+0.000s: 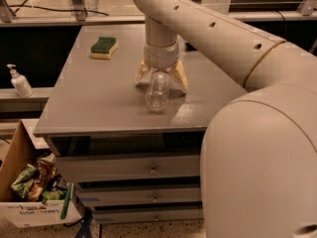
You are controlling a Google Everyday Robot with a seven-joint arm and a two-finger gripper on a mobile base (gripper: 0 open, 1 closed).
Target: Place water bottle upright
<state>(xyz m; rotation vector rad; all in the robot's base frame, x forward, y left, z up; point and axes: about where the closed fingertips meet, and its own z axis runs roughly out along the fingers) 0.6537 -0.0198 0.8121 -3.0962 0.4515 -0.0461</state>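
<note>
I see the water bottle point(157, 95) lying on the table point(94, 103), its far end between the widely spread fingers of the gripper point(161, 82). The print on the cardboard box point(30, 215) I cannot read.

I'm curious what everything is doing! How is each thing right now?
water bottle: lying on its side on the table.
gripper: down over the bottle's far end, fingers open.
sponge: lying flat, green side up.
pump bottle: standing upright.
drawers: shut.
cardboard box: open, wrappers inside.
</note>
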